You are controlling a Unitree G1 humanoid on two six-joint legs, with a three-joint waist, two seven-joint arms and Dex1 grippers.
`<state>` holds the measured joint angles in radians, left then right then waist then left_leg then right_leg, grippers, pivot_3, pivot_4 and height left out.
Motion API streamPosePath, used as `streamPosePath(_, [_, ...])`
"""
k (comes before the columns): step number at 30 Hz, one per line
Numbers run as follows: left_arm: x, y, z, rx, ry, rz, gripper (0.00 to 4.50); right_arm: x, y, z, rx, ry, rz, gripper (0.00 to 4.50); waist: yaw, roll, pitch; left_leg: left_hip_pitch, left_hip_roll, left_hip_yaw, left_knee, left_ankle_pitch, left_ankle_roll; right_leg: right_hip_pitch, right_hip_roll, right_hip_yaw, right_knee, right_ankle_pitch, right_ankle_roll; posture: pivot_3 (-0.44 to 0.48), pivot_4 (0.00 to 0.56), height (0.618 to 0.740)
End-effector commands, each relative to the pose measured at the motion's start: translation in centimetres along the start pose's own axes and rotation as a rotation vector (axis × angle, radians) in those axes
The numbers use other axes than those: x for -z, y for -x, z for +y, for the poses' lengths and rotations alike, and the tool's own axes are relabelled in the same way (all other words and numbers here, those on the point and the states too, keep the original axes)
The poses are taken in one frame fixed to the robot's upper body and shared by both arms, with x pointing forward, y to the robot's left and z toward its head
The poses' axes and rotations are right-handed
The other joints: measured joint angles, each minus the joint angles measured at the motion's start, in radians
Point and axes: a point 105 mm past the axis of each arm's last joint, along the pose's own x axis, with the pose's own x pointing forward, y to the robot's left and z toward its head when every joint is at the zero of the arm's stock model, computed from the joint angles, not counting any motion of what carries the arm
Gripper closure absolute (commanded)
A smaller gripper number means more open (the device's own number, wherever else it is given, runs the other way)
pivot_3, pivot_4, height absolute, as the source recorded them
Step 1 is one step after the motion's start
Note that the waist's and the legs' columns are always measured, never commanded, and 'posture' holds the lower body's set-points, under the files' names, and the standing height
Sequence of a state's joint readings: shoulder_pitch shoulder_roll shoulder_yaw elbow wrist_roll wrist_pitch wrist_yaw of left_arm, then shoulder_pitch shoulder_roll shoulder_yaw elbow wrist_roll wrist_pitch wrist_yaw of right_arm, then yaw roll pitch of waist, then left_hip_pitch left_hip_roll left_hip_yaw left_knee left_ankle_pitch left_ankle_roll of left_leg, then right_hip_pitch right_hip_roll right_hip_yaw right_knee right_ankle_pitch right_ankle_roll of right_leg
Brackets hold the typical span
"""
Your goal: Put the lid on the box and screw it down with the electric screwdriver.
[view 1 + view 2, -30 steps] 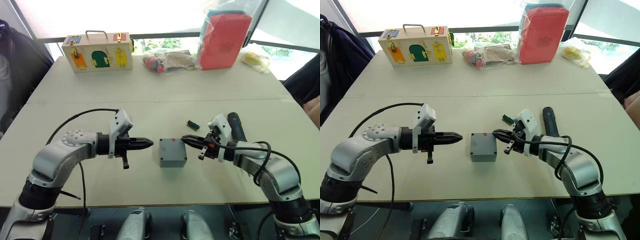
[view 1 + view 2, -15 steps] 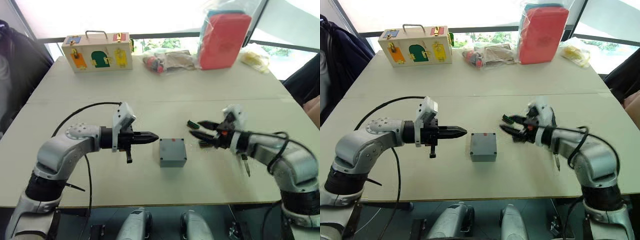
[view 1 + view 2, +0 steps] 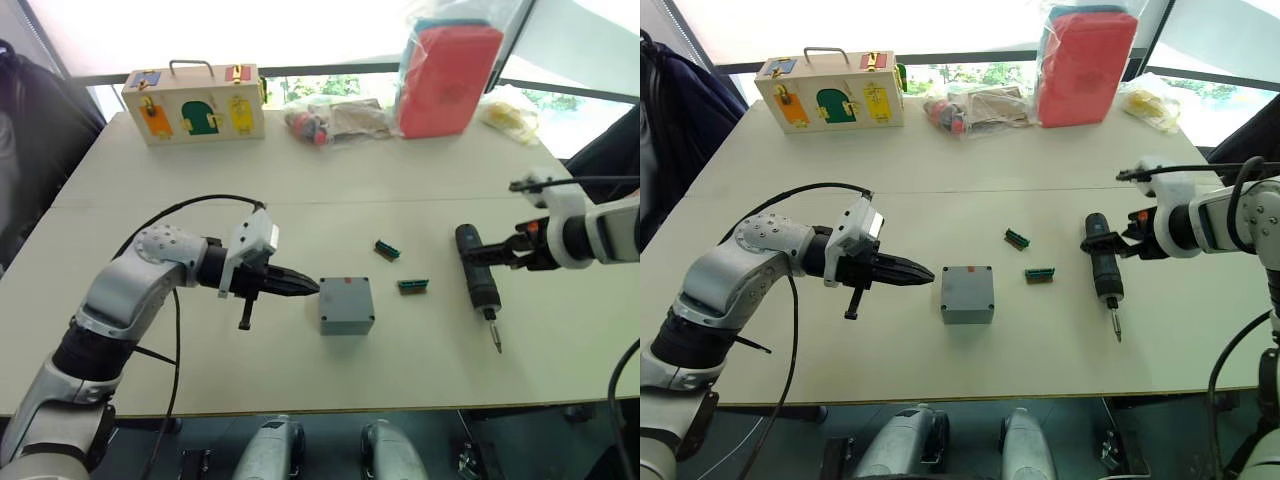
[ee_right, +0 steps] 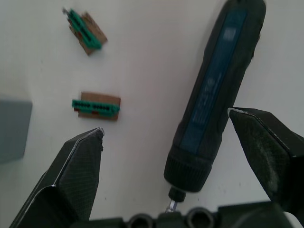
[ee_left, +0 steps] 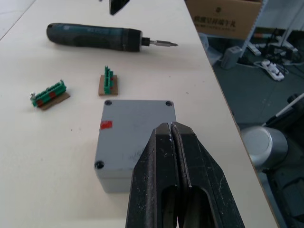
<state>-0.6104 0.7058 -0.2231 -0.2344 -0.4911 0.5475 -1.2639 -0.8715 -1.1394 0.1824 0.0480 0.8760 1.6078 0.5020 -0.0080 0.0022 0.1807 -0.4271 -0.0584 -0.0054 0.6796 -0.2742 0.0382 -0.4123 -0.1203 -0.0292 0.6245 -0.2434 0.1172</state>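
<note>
The small square grey plastic box (image 3: pixel 346 304) sits a little below the middle of the head views on the pale counter (image 3: pixel 300 390), and its grey plate-like lid (image 5: pixel 137 127), with screw holes showing at three corners and a red mark near one edge, appears to lie already on top of it, so the lidding step looks done and the screwing is what remains. The left gripper (image 3: pixel 306 287) lies level on the left side of the frame with its jaws pressed together and empty, tips at or just beside the box's left wall; whether they touch it I cannot tell, but the pose reads as a brace to keep the box from sliding. The slim dark blue-black pen-shaped electric screwdriver (image 3: pixel 1103 272) rests flat on the counter in the right half of the frame, its thin metal bit toward the near edge, well apart from the box. The right gripper (image 4: pixel 173 156) hangs over it with jaws spread wide to either side of the handle and pinching nothing, seemingly lined up to close on the tool. By count: one box, one lid, one screwdriver, and two small green toothed pieces on brown bases (image 3: pixel 387 249) (image 3: pixel 413 285) lying loose between box and tool. Along the counter's far edge, at the top of the frame, stand one wooden box with coloured doors (image 3: pixel 195 101) and one red block in a clear bag (image 3: pixel 450 67).
</note>
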Motion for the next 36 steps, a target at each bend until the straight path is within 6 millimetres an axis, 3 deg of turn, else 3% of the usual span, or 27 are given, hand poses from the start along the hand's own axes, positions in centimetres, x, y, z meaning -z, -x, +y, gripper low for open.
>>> streamPosePath(1, [0.0,-0.2,-0.1,-0.028,-0.031,-0.001,4.5,-0.5,-0.4,-1.0,0.025,-0.056,0.036,0.01,-0.005,0.0,0.0,0.0,0.0,0.0,0.0,0.0,0.0,0.0,0.001,0.0,0.0,0.0,0.001,0.0,0.15,0.74])
streamPosePath(14, [0.0,-0.6,-0.5,-0.188,0.059,-0.077,4.5,0.5,-4.9,-1.7,0.003,0.034,0.238,0.01,-0.003,0.001,0.0,-0.001,0.0,0.0,0.001,0.0,0.0,-0.001,0.002,-0.001,0.002,0.0,0.001,0.0,0.15,0.74])
streamPosePath(17, [0.1,-0.6,-0.9,-0.216,0.092,-0.093,4.5,1.2,-5.5,-2.5,0.019,0.062,0.278,0.66,-0.003,0.0,0.0,0.0,0.0,0.0,0.001,0.001,-0.001,-0.001,0.002,-0.001,0.003,0.0,0.001,0.0,0.15,0.74])
streamPosePath(23, [0.0,-1.0,-0.7,-0.238,0.102,-0.098,4.5,2.0,-6.7,-4.5,0.065,0.076,0.314,2.58,-0.003,-0.004,-0.003,0.002,0.0,-0.001,0.002,0.001,-0.002,0.001,0.003,-0.001,0.004,0.0,0.001,0.0,0.15,0.74])
streamPosePath(25, [0.0,-1.1,-0.6,-0.23,0.101,-0.1,4.5,2.3,-6.7,-5.2,0.079,0.055,0.315,2.65,-0.004,-0.01,-0.006,0.005,0.0,-0.001,0.001,0.001,-0.002,0.004,0.003,-0.001,0.004,0.0,0.001,0.0,0.15,0.74])
streamPosePath(29, [0.3,-0.9,-0.5,-0.219,0.109,-0.094,4.5,0.3,-5.1,-6.3,0.106,-0.027,0.186,2.65,0.0,-0.012,-0.007,0.007,-0.001,-0.001,0.002,0.001,-0.002,0.005,0.002,-0.001,0.002,0.0,0.001,0.0,0.15,0.74])
streamPosePath(33, [0.9,0.8,-0.1,-0.224,0.114,-0.065,4.5,-4.5,-2.3,-6.0,0.101,-0.101,-0.086,2.65,0.001,-0.006,-0.004,0.002,-0.003,-0.001,0.002,0.003,-0.007,0.0,0.001,0.0,0.004,0.0,0.001,0.0,0.15,0.74])
streamPosePath(36, [0.8,1.4,0.2,-0.23,0.129,-0.066,4.5,-8.6,0.2,-4.2,0.058,0.008,-0.401,2.65,-0.004,0.001,0.0,-0.007,-0.002,0.0,0.0,0.006,-0.011,-0.012,0.001,0.001,0.007,0.0,0.001,0.0,0.15,0.74])
